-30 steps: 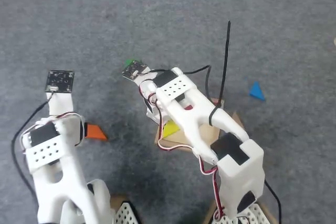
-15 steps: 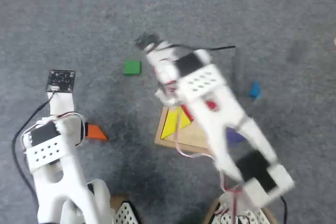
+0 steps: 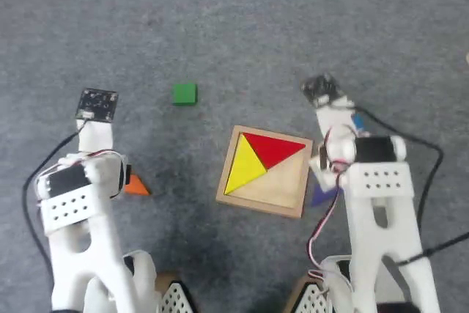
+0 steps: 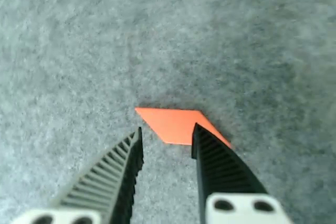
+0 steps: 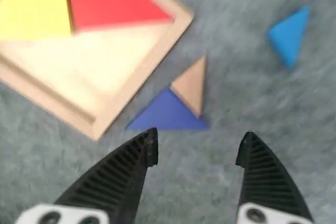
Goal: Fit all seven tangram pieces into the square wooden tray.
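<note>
A: From the high view, what do you have?

B: The square wooden tray sits at centre frame with 2 pieces seated, a yellow triangle and a red triangle. They fill its upper-left half, so the lower-right half lies bare for the rest. A green square lies well apart at upper left. Your left arm stands lower left and your right arm lower right, partly covering the pieces beside the tray.

A: And the left wrist?

B: Your left gripper has its jaws apart, straddling one end of the orange piece, probably lined up for a pinch.

A: The right wrist?

B: Your right gripper is spread wide and holds nothing. It hangs over a dark blue triangle touching a tan triangle, both just beside the tray rim. That rim may crowd a finger. A light blue triangle lies apart.
</note>
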